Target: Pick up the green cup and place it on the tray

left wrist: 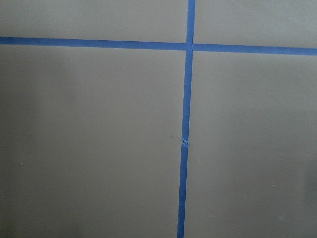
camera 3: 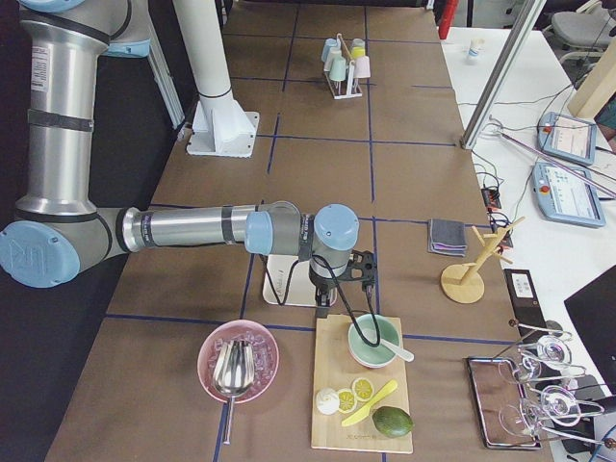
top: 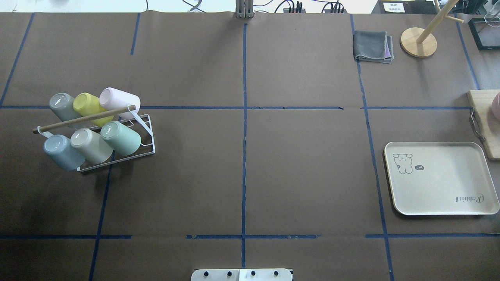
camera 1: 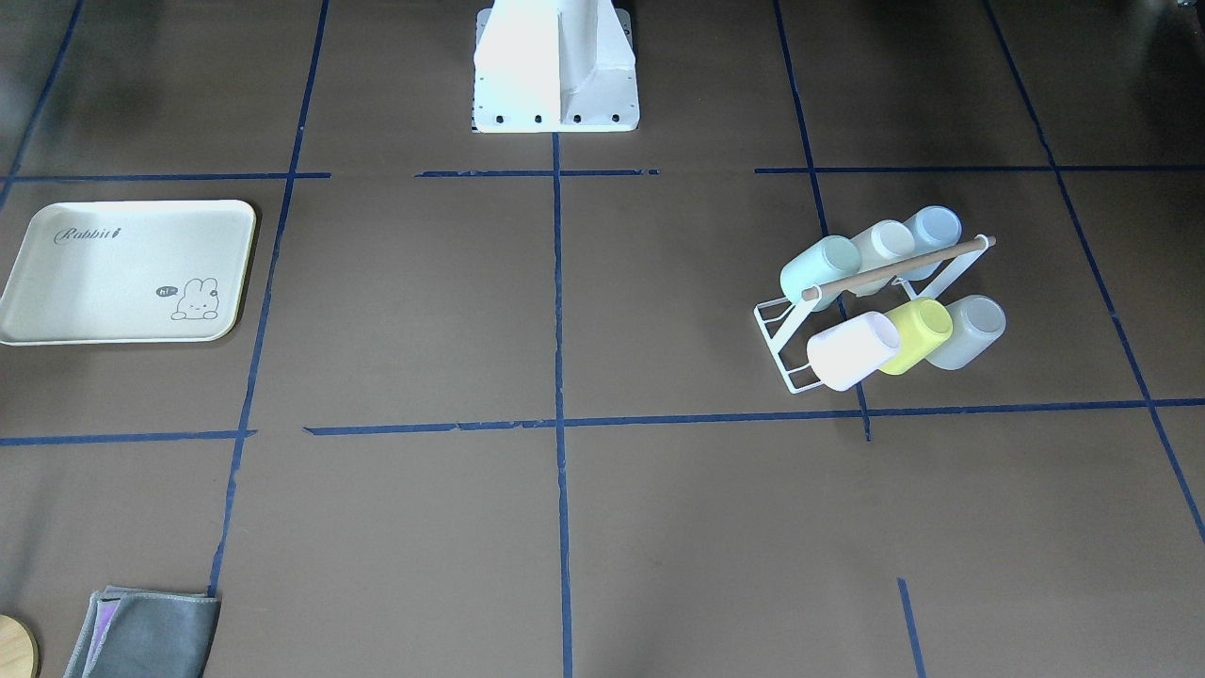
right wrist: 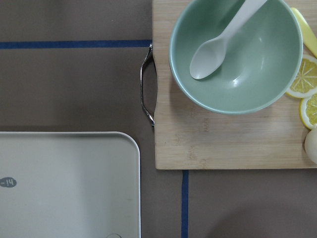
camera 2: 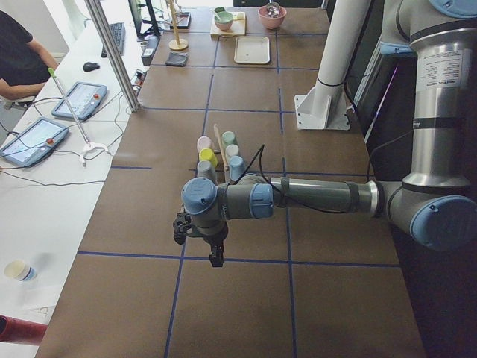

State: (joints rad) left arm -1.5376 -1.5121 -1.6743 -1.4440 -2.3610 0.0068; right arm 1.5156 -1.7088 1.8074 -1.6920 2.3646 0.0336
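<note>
The green cup [top: 121, 137] lies on its side in a white wire rack [top: 145, 132] at the table's left, at the right end of the row nearer the robot; it also shows from the front [camera 1: 819, 270]. The cream tray [top: 441, 183] with its bunny drawing lies bare at the far right [camera 1: 104, 282], and its corner [right wrist: 64, 183] fills the lower left of the right wrist view. My left gripper [camera 2: 216, 259] hangs over bare table short of the rack. My right gripper [camera 3: 321, 310] hovers at the tray's edge. Both are wide open.
Five other cups share the rack, among them a yellow-green one [top: 89, 106] and a blue one [top: 62, 152]. A wooden board [right wrist: 223, 139] with a green bowl [right wrist: 235, 54], spoon and lemon slices adjoins the tray. A grey cloth [top: 373, 46] and wooden stand [top: 418, 41] sit far right.
</note>
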